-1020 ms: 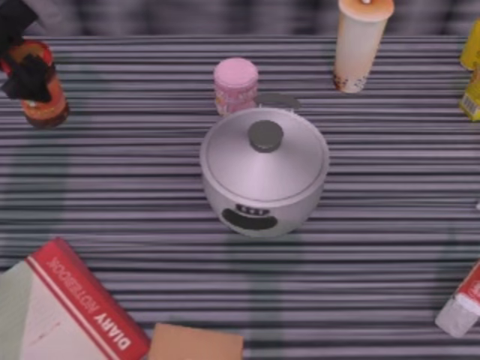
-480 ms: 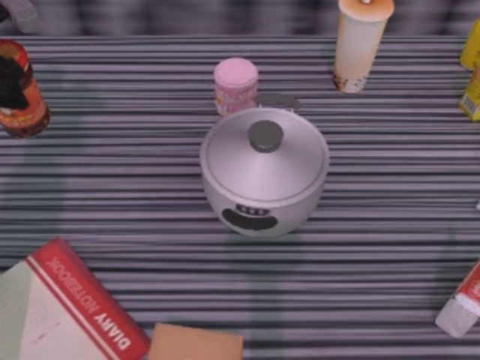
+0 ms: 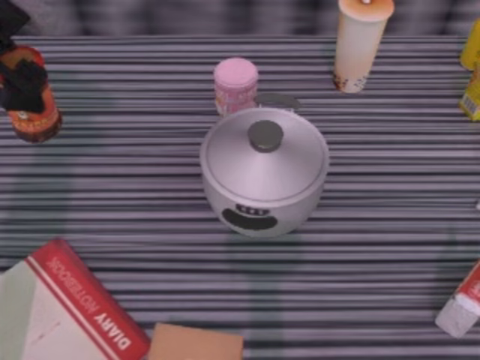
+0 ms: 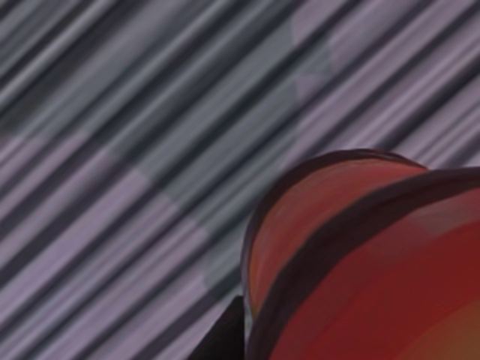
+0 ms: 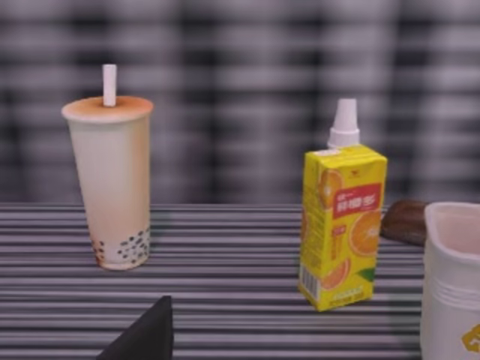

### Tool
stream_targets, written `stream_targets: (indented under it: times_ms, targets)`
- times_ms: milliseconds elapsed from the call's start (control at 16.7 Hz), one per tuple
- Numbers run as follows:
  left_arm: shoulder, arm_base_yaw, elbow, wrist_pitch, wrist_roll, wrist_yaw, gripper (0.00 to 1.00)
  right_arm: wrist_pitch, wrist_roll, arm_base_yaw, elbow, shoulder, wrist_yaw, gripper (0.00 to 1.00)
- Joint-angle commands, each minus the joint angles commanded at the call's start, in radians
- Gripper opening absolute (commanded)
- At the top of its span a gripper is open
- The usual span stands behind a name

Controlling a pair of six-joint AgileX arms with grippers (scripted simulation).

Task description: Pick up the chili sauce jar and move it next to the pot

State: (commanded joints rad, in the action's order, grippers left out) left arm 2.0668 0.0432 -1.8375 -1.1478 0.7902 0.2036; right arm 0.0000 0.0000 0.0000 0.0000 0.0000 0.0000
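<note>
**At the counter's far left corner: jar gripped, transfer to the pot outstanding**

At the far left corner of the counter (image 3: 135, 195), the left end effector (image 3: 21, 79) sits over the chili sauce jar (image 3: 34, 112), its dark fingers closed on the lid end of the jar. The left wrist view agrees: the jar's red-orange body fills the near field against the striped surface. Whether the jar's base rests on the counter or hangs just clear of it cannot be told from these views.

The pot (image 3: 264, 171) stands near the counter's middle, well apart from the jar. A pink jar (image 3: 235, 85) stands just behind the pot, toward the far edge. A tall cream cup (image 3: 358, 46) is at the far edge toward the right, and a diary notebook (image 3: 71, 311) lies at the near left corner.

The right end effector does not appear in the top view; only a dark sliver shows in the right wrist view, so its state cannot be told (the arm is judged parked).

Assessment: the step in hand is the carry, with the grasp made and placement not yet done. The next move calls for travel toward the counter's middle, setting the jar down on the pot's open left side, upright, near the pot wall without striking it or the pink jar.
</note>
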Motion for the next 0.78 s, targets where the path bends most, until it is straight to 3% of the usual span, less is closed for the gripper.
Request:
stream_targets:
  times_ms: [600,780]
  targets:
    - [-0.124,-0.275,0.317,0.256,-0.832,-0.224,0.00,0.000,0.000,0.000,0.000,0.000,0.000,1.00]
    - [-0.161,-0.342,0.400,0.323,-1.011,-0.281,0.00,0.000,0.000,0.000,0.000,0.000,0.000,1.00]
